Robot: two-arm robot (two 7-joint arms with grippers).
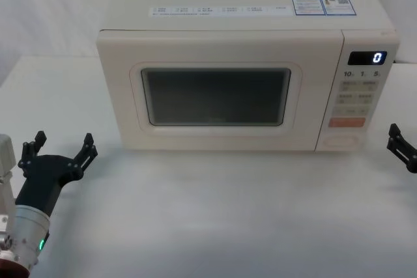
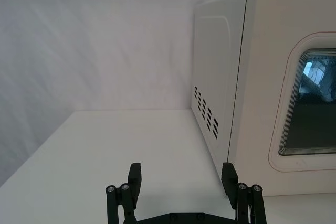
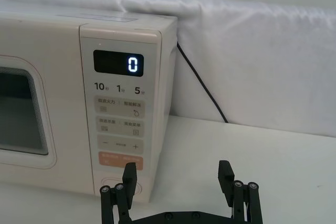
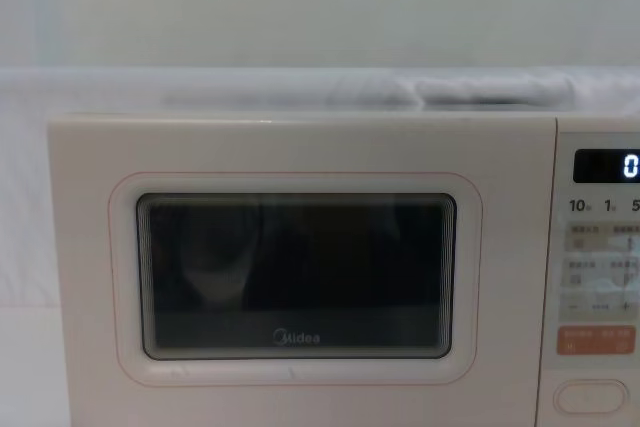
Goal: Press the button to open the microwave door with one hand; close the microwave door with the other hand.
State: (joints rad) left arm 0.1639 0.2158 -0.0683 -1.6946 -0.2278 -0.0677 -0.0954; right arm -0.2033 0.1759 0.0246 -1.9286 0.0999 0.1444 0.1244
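One microwave fills the upper middle of the head view, with one door and one dark window. At the frame's right sits one display, one orange key and one wide button below it. Two stickers lie on top, upper right. Two grippers show: the left at lower left, the right at the right edge. One black cable runs behind, in the right wrist view.

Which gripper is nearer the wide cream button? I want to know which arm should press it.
Right. The right gripper hovers open just beside the control panel, near the button. The left gripper waits open off the microwave's far left side, beyond the closed microwave door.
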